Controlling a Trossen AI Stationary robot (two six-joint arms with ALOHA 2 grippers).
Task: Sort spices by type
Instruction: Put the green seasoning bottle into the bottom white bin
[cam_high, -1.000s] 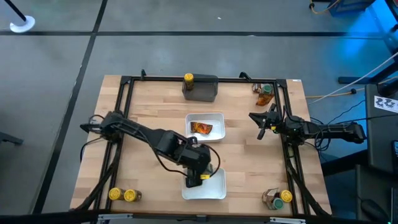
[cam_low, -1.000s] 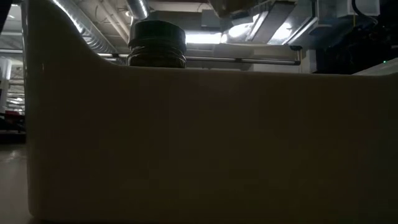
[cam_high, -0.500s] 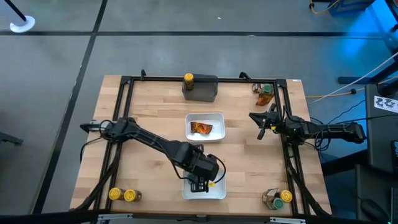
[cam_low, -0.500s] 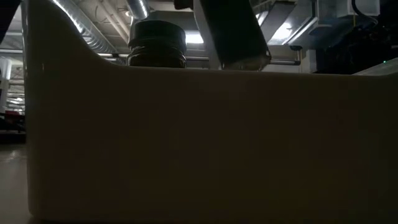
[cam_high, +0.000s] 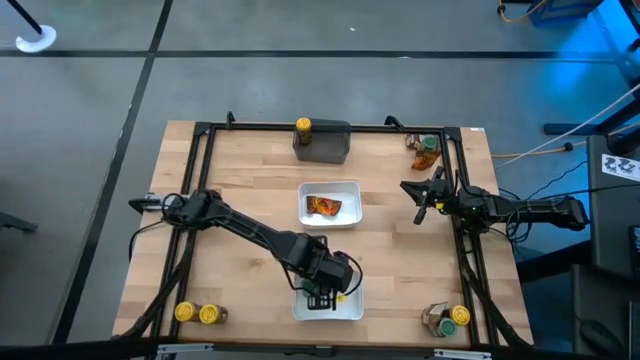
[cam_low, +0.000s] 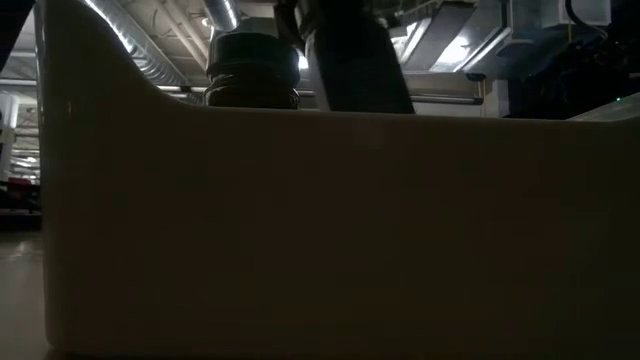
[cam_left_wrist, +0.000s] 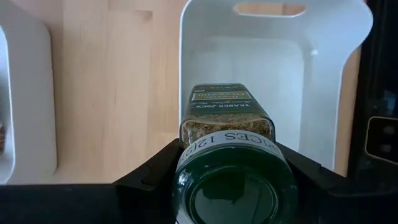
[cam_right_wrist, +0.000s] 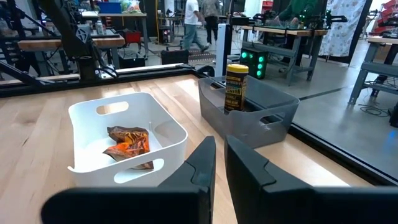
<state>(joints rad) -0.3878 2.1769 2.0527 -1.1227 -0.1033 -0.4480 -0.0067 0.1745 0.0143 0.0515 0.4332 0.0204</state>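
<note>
My left gripper is shut on a spice jar with a dark green lid and holds it over the inside of the near white tray. From above, that gripper covers part of this tray. In the low view the gripper and jar dip behind the tray's wall. My right gripper waits shut at the table's right side; its fingers lie together. My left gripper pinches the jar at its lid end, one finger on each side. The fingers come steeply from above and the jar points bottom-first down into the tray. Whether its bottom touches the tray floor cannot be told.
The middle tray holds an orange sachet. A yellow-lidded jar stands in the dark grey bin at the far edge. More jars stand at the near left, near right and far right corners.
My left gripper has come down and a little toward the table's near edge with the green-lidded jar, sinking it into the near tray. Its hold has not changed.
</note>
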